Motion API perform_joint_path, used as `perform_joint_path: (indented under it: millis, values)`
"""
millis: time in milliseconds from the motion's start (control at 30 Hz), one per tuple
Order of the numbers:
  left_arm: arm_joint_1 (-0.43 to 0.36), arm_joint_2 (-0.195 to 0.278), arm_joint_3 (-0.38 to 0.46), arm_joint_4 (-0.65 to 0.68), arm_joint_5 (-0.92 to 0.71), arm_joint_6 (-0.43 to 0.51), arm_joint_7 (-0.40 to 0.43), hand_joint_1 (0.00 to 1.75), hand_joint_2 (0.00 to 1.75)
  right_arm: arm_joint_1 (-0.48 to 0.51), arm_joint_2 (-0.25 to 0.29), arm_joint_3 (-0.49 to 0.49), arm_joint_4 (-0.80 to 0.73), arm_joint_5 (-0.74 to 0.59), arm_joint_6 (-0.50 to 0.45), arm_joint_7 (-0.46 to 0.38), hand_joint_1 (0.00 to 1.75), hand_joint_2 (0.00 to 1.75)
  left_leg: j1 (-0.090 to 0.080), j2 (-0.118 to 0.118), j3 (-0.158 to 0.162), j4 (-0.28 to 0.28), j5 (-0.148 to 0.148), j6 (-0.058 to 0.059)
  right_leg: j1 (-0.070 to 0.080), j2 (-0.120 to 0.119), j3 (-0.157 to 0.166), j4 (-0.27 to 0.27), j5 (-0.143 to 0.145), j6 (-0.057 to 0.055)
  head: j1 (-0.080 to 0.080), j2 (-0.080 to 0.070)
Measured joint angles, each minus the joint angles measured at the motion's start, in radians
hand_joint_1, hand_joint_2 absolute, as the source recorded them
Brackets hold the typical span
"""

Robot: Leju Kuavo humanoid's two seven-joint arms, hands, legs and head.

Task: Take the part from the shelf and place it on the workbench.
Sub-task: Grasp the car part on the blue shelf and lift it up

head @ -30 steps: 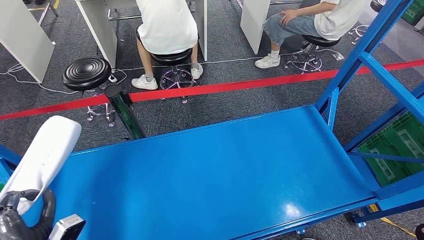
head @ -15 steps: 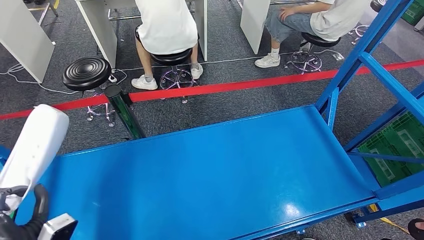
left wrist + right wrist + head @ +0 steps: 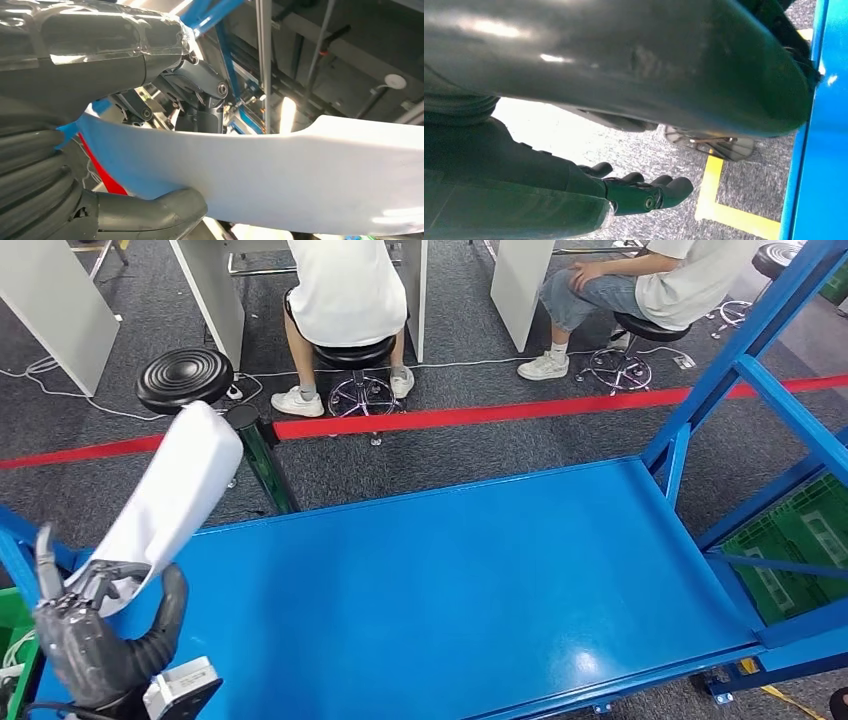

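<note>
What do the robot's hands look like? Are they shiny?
The left hand is dark grey, with a thick grey thumb, darker fingers on metal hinges and a ribbed rubbery cover at the wrist. A clear shiny wrap sits over its back. The right hand is dark and glossy too.

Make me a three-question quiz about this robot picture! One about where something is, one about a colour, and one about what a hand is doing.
1. Where is the white part?
A. lying flat on the workbench
B. in the left hand, at the workbench's left end
C. on the floor

2. What colour is the workbench?
A. blue
B. green
C. grey

3. What is the right hand doing?
A. holding the part
B. pressing the bench
C. hanging with nothing in it

Answers: 1 B, the left hand grips the part's lower end while the rest slants up. 2 A, its whole top is blue. 3 C, its fingers hang over the carpet and hold nothing.
</note>
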Motion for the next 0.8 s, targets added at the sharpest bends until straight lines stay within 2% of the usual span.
perform_joint_path:
  millis: [67, 100, 133, 200, 267, 300, 333, 400, 433, 467, 500, 533, 600, 633, 733, 800]
  values:
    - [-0.002, 0.004, -0.014, 0.009, 0.005, 0.000, -0.003, 1.75, 1.75, 0.001, -0.004, -0.002, 0.000, -0.002, -0.001, 0.000, 0.00, 0.00, -0.002, -0.003, 0.006, 0.002, -0.006, -0.008, 0.001, -0.001, 0.043, -0.125, 0.082, -0.007, 0.001, 0.000]
    - [-0.003, 0.006, -0.021, 0.012, 0.007, 0.000, -0.003, 1.75, 1.75, 0.002, -0.005, -0.003, 0.000, -0.004, -0.002, 0.000, 0.00, 0.00, -0.003, -0.004, 0.005, 0.004, -0.009, -0.013, 0.003, -0.001, 0.062, -0.175, 0.104, -0.013, 0.000, 0.000]
    - [-0.004, 0.008, -0.027, 0.015, 0.008, 0.000, -0.003, 1.75, 1.75, 0.002, -0.006, -0.003, 0.000, -0.005, -0.002, 0.000, 0.00, 0.00, -0.004, -0.005, 0.001, 0.006, -0.010, -0.018, 0.005, -0.001, 0.072, -0.206, 0.110, -0.020, -0.001, 0.000]
    - [-0.006, 0.011, -0.036, 0.022, 0.011, 0.000, -0.002, 1.75, 1.75, 0.006, -0.008, -0.004, 0.001, -0.008, -0.003, 0.000, 0.00, 0.00, -0.004, -0.005, -0.008, 0.009, -0.009, -0.029, 0.007, 0.000, 0.076, -0.225, 0.100, -0.032, -0.004, 0.000]
    - [-0.007, 0.015, -0.044, 0.027, 0.013, 0.000, 0.000, 1.75, 1.75, 0.010, -0.008, -0.004, 0.001, -0.009, -0.004, 0.000, 0.00, 0.00, -0.003, 0.002, -0.016, 0.021, -0.023, -0.039, 0.003, -0.001, 0.077, -0.234, 0.101, -0.042, -0.008, 0.000]
    - [-0.008, 0.017, -0.048, 0.029, 0.014, 0.000, 0.000, 1.75, 1.75, 0.012, -0.009, -0.004, 0.002, -0.009, -0.004, 0.000, 0.00, 0.00, -0.002, 0.007, -0.030, 0.050, -0.044, -0.044, 0.001, -0.002, 0.078, -0.238, 0.103, -0.047, -0.012, 0.000]
    - [-0.009, 0.019, -0.051, 0.032, 0.015, 0.001, 0.001, 1.75, 1.75, 0.012, -0.008, -0.004, 0.002, -0.009, -0.005, 0.000, 0.00, 0.00, 0.001, 0.012, -0.055, 0.102, -0.073, -0.049, 0.000, -0.003, 0.080, -0.241, 0.104, -0.050, -0.016, 0.000]
    - [-0.010, 0.024, -0.056, 0.039, 0.017, 0.001, 0.003, 1.75, 1.75, 0.015, -0.009, -0.004, 0.002, -0.009, -0.005, 0.000, 0.00, 0.00, 0.005, 0.017, -0.125, 0.241, -0.129, -0.056, 0.000, -0.004, 0.080, -0.240, 0.103, -0.054, -0.023, 0.000]
    - [-0.009, 0.026, -0.058, 0.042, 0.017, 0.001, 0.004, 1.75, 1.75, 0.017, -0.009, -0.004, 0.002, -0.009, -0.005, 0.000, 0.00, 0.00, 0.007, 0.018, -0.152, 0.290, -0.139, -0.060, 0.000, -0.004, 0.080, -0.239, 0.103, -0.054, -0.024, 0.000]
    - [-0.009, 0.028, -0.059, 0.046, 0.017, 0.000, 0.004, 1.75, 1.75, 0.019, -0.009, -0.004, 0.002, -0.009, -0.005, 0.000, 0.00, 0.00, 0.010, 0.019, -0.164, 0.303, -0.129, -0.062, -0.001, -0.004, 0.080, -0.237, 0.102, -0.053, -0.024, 0.000]
    - [-0.009, 0.030, -0.061, 0.049, 0.018, 0.000, 0.005, 1.75, 1.75, 0.019, -0.009, -0.004, 0.002, -0.009, -0.005, 0.000, 0.00, 0.00, 0.012, 0.020, -0.155, 0.276, -0.099, -0.064, -0.001, -0.003, 0.080, -0.234, 0.100, -0.051, -0.024, 0.000]
    - [-0.009, 0.031, -0.061, 0.051, 0.018, 0.001, 0.005, 1.75, 1.75, 0.020, -0.009, -0.004, 0.002, -0.009, -0.005, 0.000, 0.00, 0.00, 0.016, 0.021, -0.130, 0.214, -0.057, -0.065, -0.003, -0.001, 0.080, -0.230, 0.098, -0.048, -0.025, 0.000]
    - [-0.011, 0.034, -0.065, 0.056, 0.020, 0.001, 0.005, 1.75, 1.75, 0.020, -0.009, -0.004, 0.002, -0.009, -0.006, 0.000, 0.00, 0.00, 0.020, 0.021, -0.077, 0.095, -0.006, -0.065, -0.001, 0.002, 0.077, -0.219, 0.091, -0.037, -0.028, 0.000]
    - [-0.011, 0.035, -0.067, 0.058, 0.021, 0.001, 0.005, 1.75, 1.75, 0.020, -0.009, -0.004, 0.003, -0.009, -0.006, 0.000, 0.00, 0.00, 0.020, 0.020, -0.063, 0.063, 0.003, -0.061, 0.001, 0.003, 0.075, -0.214, 0.089, -0.031, -0.028, 0.000]
    - [-0.011, 0.038, -0.073, 0.063, 0.025, 0.001, 0.006, 1.75, 1.75, 0.021, -0.010, -0.004, 0.003, -0.009, -0.006, 0.000, 0.00, 0.00, 0.016, 0.017, -0.065, 0.055, 0.004, -0.039, 0.000, 0.004, 0.070, -0.212, 0.090, -0.017, -0.023, 0.000]
    - [-0.011, 0.038, -0.077, 0.065, 0.027, 0.001, 0.006, 1.75, 1.75, 0.021, -0.011, -0.004, 0.003, -0.009, -0.006, 0.000, 0.00, 0.00, 0.016, 0.017, -0.068, 0.053, 0.010, -0.027, -0.002, 0.001, 0.058, -0.181, 0.063, -0.010, -0.018, 0.000]
